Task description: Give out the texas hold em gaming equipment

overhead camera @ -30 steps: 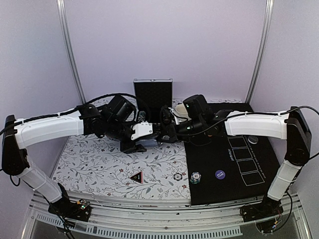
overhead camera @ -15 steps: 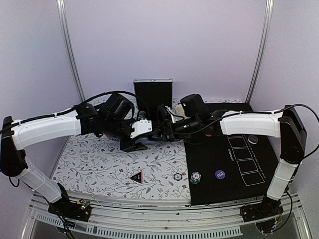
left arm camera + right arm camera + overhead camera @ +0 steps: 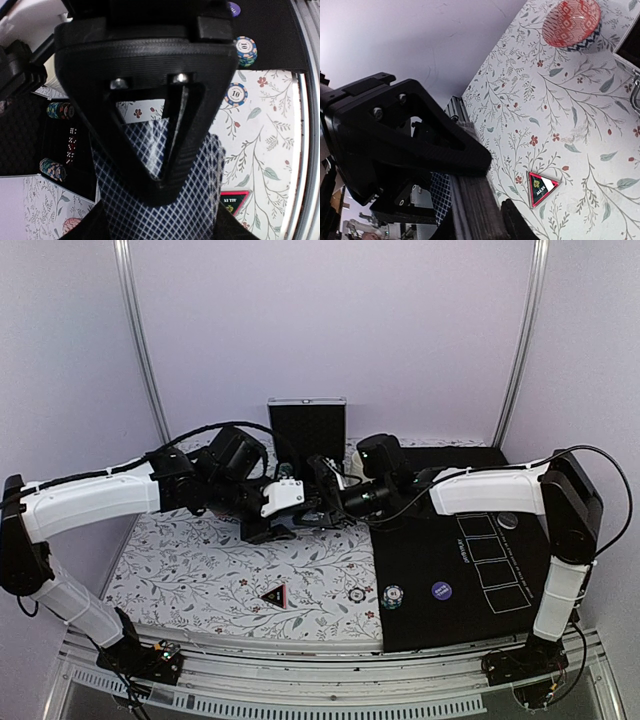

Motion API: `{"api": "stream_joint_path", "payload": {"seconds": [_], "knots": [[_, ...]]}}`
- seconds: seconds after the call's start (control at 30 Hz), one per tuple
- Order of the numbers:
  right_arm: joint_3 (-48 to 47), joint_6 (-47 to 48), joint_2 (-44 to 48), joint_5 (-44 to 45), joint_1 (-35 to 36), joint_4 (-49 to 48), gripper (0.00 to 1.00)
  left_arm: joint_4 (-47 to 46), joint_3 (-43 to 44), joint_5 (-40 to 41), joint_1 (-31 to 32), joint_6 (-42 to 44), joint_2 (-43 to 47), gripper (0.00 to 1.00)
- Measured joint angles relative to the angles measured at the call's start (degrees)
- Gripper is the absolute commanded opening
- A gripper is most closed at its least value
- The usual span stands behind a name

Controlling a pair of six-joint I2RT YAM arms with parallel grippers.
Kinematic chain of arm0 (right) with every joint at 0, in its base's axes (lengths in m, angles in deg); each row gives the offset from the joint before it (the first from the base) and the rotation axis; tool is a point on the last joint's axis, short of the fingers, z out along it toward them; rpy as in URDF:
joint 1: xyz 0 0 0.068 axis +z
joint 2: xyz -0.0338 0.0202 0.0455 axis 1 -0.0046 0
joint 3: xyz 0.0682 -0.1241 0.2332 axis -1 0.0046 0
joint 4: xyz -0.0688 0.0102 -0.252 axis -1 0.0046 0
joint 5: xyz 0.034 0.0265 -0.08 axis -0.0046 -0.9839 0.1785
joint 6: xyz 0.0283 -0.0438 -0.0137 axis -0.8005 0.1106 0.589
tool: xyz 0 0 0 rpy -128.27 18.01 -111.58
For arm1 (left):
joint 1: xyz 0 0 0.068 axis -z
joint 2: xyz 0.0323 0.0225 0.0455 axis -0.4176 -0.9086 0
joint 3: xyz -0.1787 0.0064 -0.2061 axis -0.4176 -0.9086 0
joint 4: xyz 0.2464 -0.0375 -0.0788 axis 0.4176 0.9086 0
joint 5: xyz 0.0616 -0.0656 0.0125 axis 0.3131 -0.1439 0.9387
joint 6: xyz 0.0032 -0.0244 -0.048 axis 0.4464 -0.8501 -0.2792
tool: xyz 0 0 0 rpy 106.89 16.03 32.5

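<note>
Seen from above, the two arms meet over the middle of the counter (image 3: 200,570), in front of an open black case (image 3: 307,430). The left pincer (image 3: 297,514) and the right pincer (image 3: 325,504) are almost touching, and the arms hide what is between them.

The left wrist view fills that gap. The left pincer is clamped on a deck of cards (image 3: 162,220) with a blue criss-cross back, and one black finger (image 3: 150,125) lies across the top card. This view also looks into the case, where stacked chips (image 3: 60,110) sit in its dark tray.

The right wrist view shows the deck edge-on as a thick stack. The right fingers are on either side of it. I cannot tell whether the right pincer is gripping the stack or only standing around it. This view also shows a red-patterned dish (image 3: 570,22), at the far end of the flowered cloth (image 3: 555,110).

The rest of the gear lies near the front edge, well apart from the pincers. A black triangle marker (image 3: 273,594) and a striped chip (image 3: 356,595) are on the cloth. A second chip (image 3: 392,596) and a dark blue disc (image 3: 441,590) are on the black mat (image 3: 430,540), beside a column of printed card outlines.
</note>
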Motion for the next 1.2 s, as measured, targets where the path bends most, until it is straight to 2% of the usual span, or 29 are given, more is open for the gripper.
{"api": "stream_joint_path", "payload": {"seconds": [0.07,0.17,0.23,0.33,0.43,0.57,0.7,0.73,0.9,0.97,1.07,1.2], "knots": [[0.0,-0.7,-0.1,-0.9,-0.3,-0.5,0.05,0.0,-0.2,0.2,0.0,0.3,0.2,0.65],[-0.1,-1.8,-0.1,-2.5,-0.7,-1.7,0.02,-0.4,-0.4,0.8,0.1,1.2,0.5,0.87],[-0.2,-1.7,-0.1,-2.9,-0.6,-2.0,0.02,-0.9,-0.8,1.2,0.1,1.4,0.7,0.92],[-0.1,-1.5,-0.1,-3.2,-0.3,-2.0,0.02,-1.1,-1.6,2.1,0.0,1.5,0.7,0.93],[-0.1,-1.4,-0.1,-3.6,-0.3,-2.0,0.02,-1.0,-1.9,2.4,0.0,1.5,0.7,0.9],[-0.1,-1.2,-0.1,-4.0,-0.3,-2.0,0.02,-1.1,-1.9,2.3,-0.1,1.4,0.5,0.8],[-0.1,-1.1,-0.1,-3.9,-0.3,-2.0,0.03,-1.0,-1.9,1.7,-0.2,1.3,0.3,0.64],[-0.1,-1.1,-0.1,-3.7,-0.3,-2.0,0.05,-0.8,-1.9,1.4,-0.2,1.4,0.3,0.61],[0.0,-0.1,0.0,-2.5,-0.3,-1.2,0.28,-0.7,-1.9,0.7,-0.3,1.4,0.4,0.57],[0.0,0.4,0.3,-1.6,-0.3,-0.3,0.34,-0.7,-1.9,0.5,-0.3,1.4,0.4,0.55],[0.1,1.9,1.4,0.6,-0.3,2.0,0.39,-0.7,-1.9,0.2,-0.3,1.4,0.4,0.54],[0.6,3.5,3.8,3.0,-0.5,4.3,0.41,-0.7,-1.9,0.1,-0.3,1.4,0.4,0.53]]}}
